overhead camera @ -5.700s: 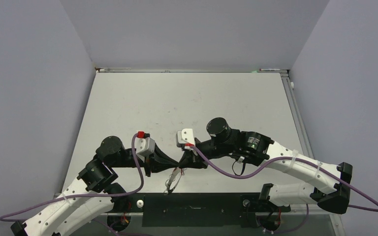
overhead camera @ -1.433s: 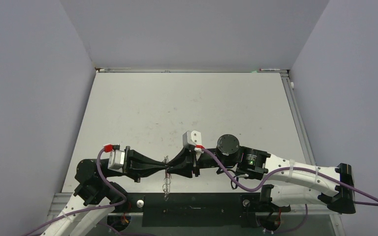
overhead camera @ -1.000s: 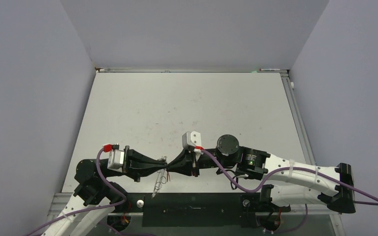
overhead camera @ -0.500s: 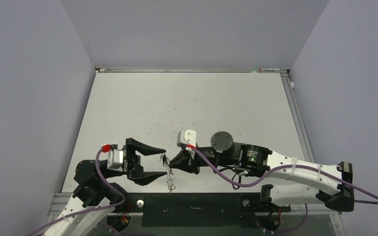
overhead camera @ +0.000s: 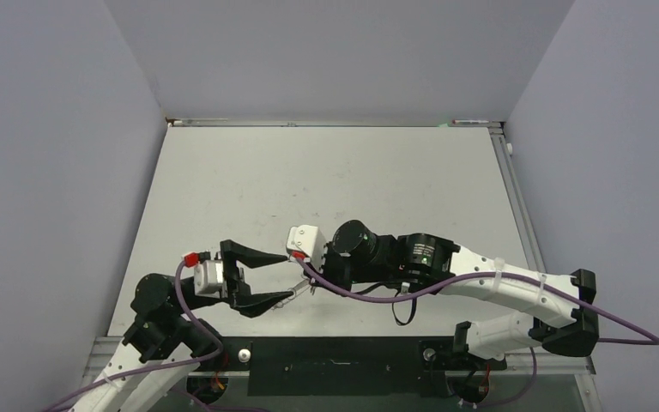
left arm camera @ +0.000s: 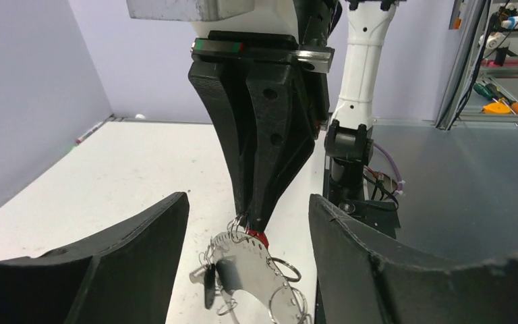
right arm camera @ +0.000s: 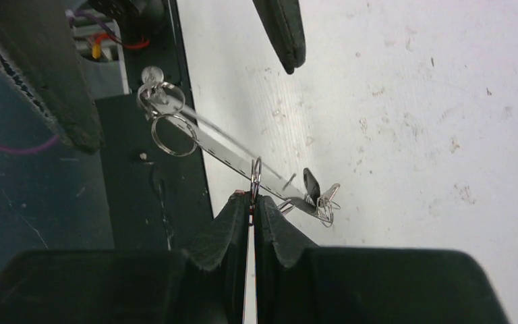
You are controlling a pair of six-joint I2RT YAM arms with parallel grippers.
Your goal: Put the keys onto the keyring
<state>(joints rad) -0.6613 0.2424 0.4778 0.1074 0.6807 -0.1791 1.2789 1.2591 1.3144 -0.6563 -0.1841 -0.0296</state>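
While R jaws clamp shut on rim of keyring [left arm camera: 249, 266], it hangs above tabletop [overhead camera: 309, 180] — dark key [left arm camera: 208, 287] dangling at its edge — L jaws spread wide, flanking it.

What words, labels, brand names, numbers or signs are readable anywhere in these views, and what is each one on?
None can be read.
The keyring and the red tag show no lettering.
The black motor housing on the right arm shows a green light and a pale label, too small to read.
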